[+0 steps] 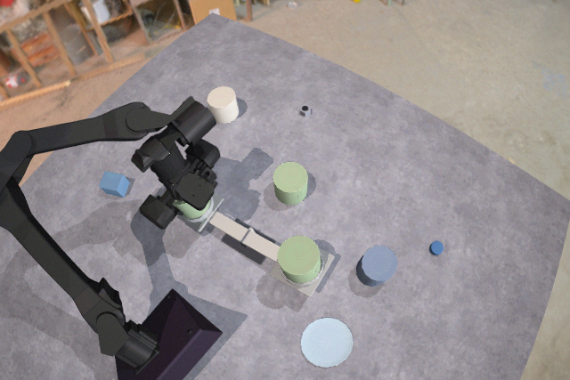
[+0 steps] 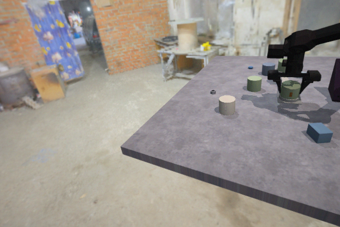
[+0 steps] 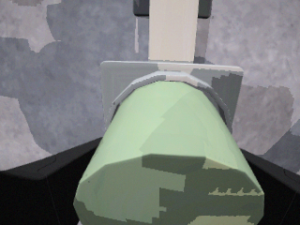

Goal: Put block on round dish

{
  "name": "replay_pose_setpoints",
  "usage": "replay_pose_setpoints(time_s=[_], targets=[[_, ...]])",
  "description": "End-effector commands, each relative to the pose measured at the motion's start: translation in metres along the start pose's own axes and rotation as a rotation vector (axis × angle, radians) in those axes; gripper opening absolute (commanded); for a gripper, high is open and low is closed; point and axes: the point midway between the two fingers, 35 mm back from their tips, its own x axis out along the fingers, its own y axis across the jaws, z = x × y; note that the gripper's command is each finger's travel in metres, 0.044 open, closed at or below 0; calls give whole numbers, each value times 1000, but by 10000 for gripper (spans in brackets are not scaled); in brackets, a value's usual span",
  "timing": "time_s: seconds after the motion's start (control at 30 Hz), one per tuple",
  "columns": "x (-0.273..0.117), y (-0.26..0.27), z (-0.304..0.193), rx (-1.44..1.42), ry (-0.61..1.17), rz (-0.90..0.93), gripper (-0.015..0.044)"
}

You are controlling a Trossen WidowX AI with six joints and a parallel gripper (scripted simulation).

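Note:
A green cup point(image 1: 195, 210) point(image 2: 290, 85) point(image 3: 173, 127) stands upright on the left end of the balance point(image 1: 243, 234) point(image 3: 172, 33), as seen in the top view. My gripper point(image 2: 290, 92) is shut on this cup, one finger on each side, and the cup sits on its end plate. A small orange-brown patch shows on its side in the exterior view. The other green cup point(image 1: 299, 259) stands on the right end, apart from the gripper. The round pale blue dish point(image 1: 327, 342) lies beyond that end, with nothing on it. No block shows outside the cups on the balance; their insides are hidden.
A separate green cylinder point(image 1: 290, 182) point(image 2: 254, 83) stands beside the balance. A white cylinder point(image 1: 223, 104) point(image 2: 227, 105), a blue-grey cylinder point(image 1: 377, 265) point(image 2: 268, 69), a blue box point(image 1: 114, 183) point(image 2: 320, 133), a blue disc point(image 1: 436, 247) point(image 2: 250, 67) and a dark nut point(image 1: 305, 111) point(image 2: 213, 92) are around it.

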Motion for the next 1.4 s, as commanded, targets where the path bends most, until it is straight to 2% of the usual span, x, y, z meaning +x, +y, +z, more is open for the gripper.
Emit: replay_pose_setpoints(time_s=[0.0, 1.37], targets=[[-8, 3, 0, -5, -2, 12, 0], [-62, 6, 3, 0, -17, 37, 0]])
